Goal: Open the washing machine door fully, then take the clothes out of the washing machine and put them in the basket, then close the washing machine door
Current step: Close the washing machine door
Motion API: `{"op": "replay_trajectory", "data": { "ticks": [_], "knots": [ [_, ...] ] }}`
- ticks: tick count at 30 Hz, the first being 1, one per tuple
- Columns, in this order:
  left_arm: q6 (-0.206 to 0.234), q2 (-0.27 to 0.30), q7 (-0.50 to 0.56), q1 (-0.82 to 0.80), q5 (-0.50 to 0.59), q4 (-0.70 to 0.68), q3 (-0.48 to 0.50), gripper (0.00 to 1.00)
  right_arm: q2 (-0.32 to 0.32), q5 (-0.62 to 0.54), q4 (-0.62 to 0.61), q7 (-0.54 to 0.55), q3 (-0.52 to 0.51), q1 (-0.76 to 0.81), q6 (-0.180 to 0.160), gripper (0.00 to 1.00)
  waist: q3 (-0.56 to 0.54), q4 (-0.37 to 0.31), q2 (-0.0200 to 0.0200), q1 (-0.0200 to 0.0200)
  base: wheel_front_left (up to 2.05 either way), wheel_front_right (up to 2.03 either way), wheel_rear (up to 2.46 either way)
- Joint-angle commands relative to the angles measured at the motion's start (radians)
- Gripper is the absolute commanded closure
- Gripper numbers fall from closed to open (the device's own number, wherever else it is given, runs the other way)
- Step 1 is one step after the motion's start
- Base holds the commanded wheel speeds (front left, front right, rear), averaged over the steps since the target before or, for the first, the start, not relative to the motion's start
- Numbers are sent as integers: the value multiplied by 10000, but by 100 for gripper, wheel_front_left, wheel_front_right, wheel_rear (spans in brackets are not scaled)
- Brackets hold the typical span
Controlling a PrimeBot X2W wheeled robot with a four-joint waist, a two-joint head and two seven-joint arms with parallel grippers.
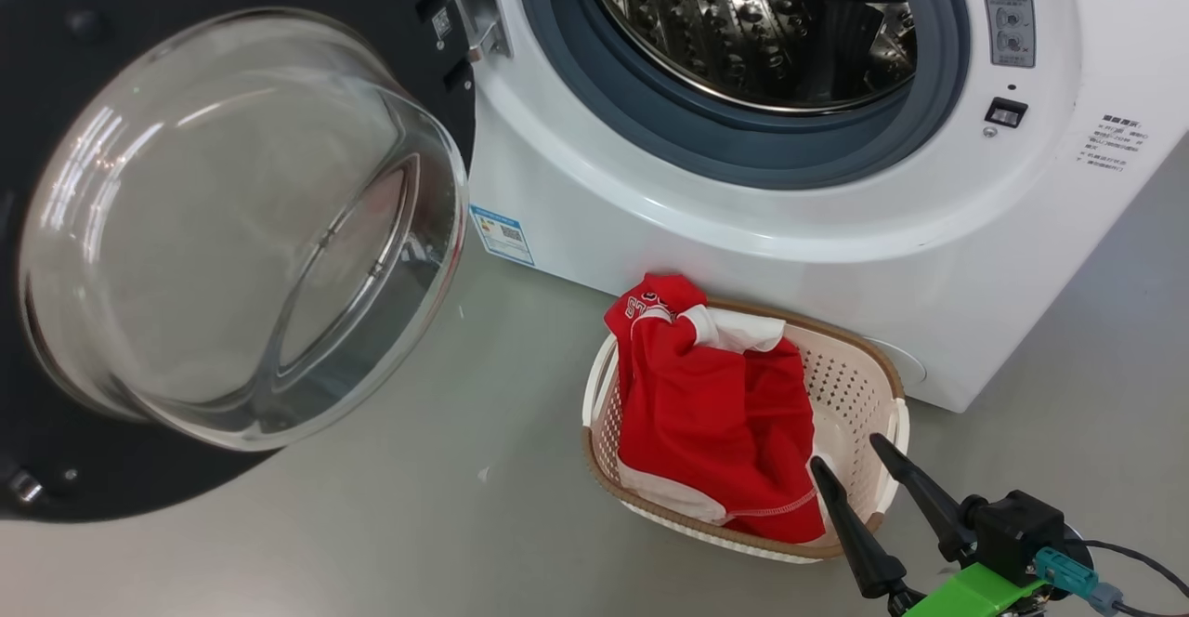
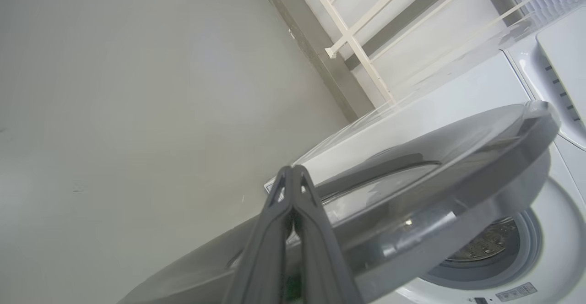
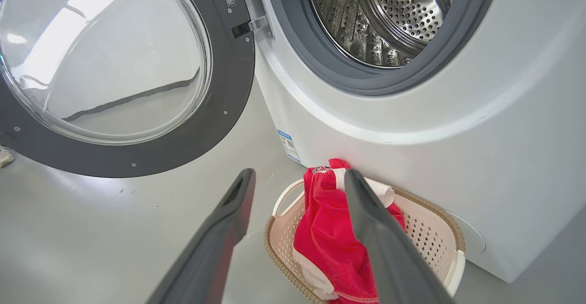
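Note:
The washing machine (image 1: 743, 227) stands with its door (image 1: 241, 227) swung wide open to the left, the glass bowl facing me. No cloth shows in the part of the steel drum (image 1: 762, 22) that I see. Red and white clothes (image 1: 715, 413) lie heaped in the cream basket (image 1: 864, 347) on the floor before the machine. My right gripper (image 1: 847, 452) hovers open over the basket's near right corner, nothing between its fingers; its wrist view shows the right gripper (image 3: 300, 173) above the clothes (image 3: 325, 240). My left gripper (image 2: 293, 171) is shut, empty, by the door's outer face (image 2: 435, 180).
Grey floor (image 1: 418, 524) spreads to the left of and in front of the basket. The open door overhangs the floor on the left. A blue label (image 1: 502, 234) marks the machine's lower corner. A white metal frame (image 2: 352, 43) stands behind the machine.

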Motion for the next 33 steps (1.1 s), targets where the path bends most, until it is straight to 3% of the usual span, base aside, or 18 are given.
{"op": "replay_trajectory", "data": {
  "ticks": [1, 20, 33],
  "knots": [
    [-61, 512, 343, 278, -217, -511, 9, 100, -15, -5, -221, -65, 165, -234, 63, 0, -50, -23, 0, 0, 0, 0, 0],
    [-61, 697, 2083, 1749, -2001, -3554, -447, 100, 269, 12, -199, -65, 89, -45, 63, 0, -542, -200, 0, 0, 0, 0, 0],
    [-61, 352, 2853, 2621, -3418, -5778, -815, 100, 430, -14, -311, -65, -174, 130, 63, 0, -684, -687, 0, 0, 0, 0, 0]
  ]
}}
